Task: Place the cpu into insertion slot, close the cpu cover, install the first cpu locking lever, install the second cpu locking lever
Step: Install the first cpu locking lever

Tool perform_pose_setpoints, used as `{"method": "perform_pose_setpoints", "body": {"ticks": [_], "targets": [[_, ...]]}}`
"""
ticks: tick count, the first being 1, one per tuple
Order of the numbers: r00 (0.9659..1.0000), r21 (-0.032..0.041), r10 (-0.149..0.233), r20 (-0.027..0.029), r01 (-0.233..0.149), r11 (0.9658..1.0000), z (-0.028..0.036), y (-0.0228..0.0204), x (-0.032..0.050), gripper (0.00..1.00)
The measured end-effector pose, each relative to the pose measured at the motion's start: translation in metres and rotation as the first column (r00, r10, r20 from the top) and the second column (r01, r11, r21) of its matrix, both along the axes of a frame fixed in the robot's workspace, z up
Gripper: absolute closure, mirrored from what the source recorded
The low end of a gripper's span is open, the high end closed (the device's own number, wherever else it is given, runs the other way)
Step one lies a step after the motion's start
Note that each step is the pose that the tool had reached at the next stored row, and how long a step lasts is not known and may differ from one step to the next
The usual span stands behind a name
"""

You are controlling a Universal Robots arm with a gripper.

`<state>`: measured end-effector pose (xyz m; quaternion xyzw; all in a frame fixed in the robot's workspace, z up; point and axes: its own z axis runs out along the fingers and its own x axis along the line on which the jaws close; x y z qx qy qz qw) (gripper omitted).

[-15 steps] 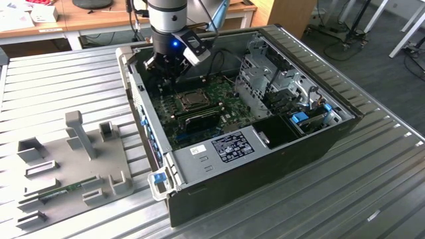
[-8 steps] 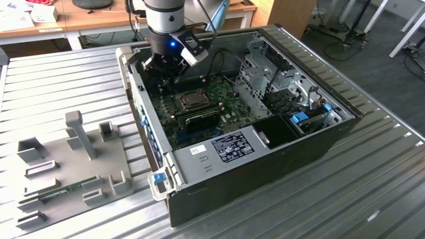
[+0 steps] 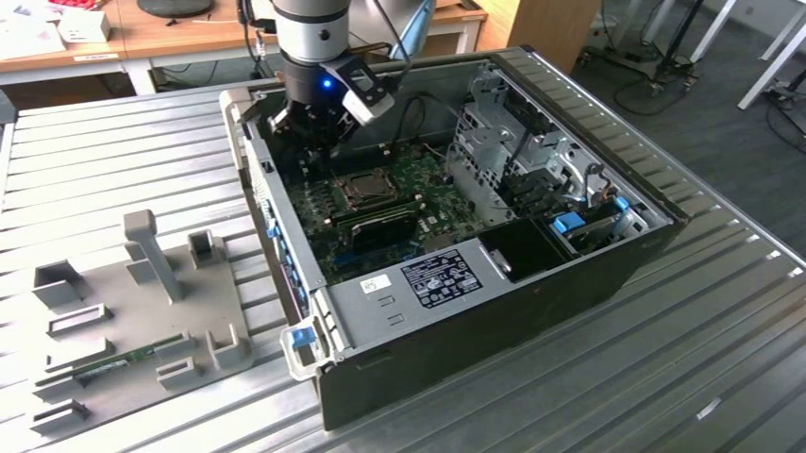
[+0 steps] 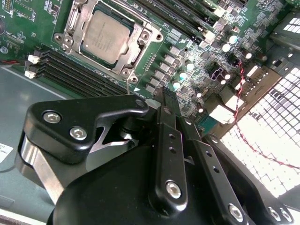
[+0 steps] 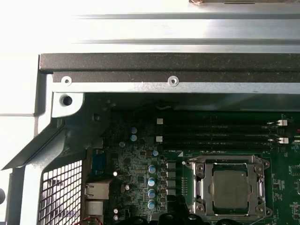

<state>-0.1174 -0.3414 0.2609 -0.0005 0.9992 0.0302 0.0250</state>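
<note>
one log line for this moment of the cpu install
cpu: in insertion slot | cpu cover: down over cpu | gripper: inside case, above board near slot

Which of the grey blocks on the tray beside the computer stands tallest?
The upright post near the tray's far edge; it rises well above the low, squat blocks around it.

Blown-out glare off the metal table (image 5: 140, 28) — dim case (image 3: 478, 349) interior
</note>
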Motion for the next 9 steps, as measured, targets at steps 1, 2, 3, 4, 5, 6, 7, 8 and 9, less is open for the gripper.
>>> {"method": "perform_pose_setpoints", "body": {"ticks": [1,2,3,4,5,6,7,8,9], "targets": [[1.0,0.0,0.0,0.0,0.0,1.0,-0.0001,0.0004,-0.0001,0.9],[1.0,0.0001,0.0,0.0,0.0,1.0,-0.0001,0.0008,-0.0001,0.9],[1.0,0.0001,0.0,0.0,0.0,1.0,-0.0002,0.0013,-0.0003,0.9],[1.0,0.0002,0.0,0.0,0.0,1.0,-0.0003,0.0019,-0.0003,0.9],[1.0,0.0004,0.0,0.0,0.0,1.0,-0.0004,0.0025,-0.0003,0.9],[1.0,0.0006,0.0,0.0,0.0,1.0,-0.0006,0.0033,-0.0004,0.9],[1.0,0.0007,0.0,0.0,0.0,1.0,-0.0007,0.0041,-0.0005,0.9],[1.0,0.0008,0.0,0.0,0.0,1.0,-0.0008,0.005,-0.0006,0.9],[1.0,0.0008,0.0,0.0,0.0,1.0,-0.0009,0.0059,-0.0007,0.9]]}}
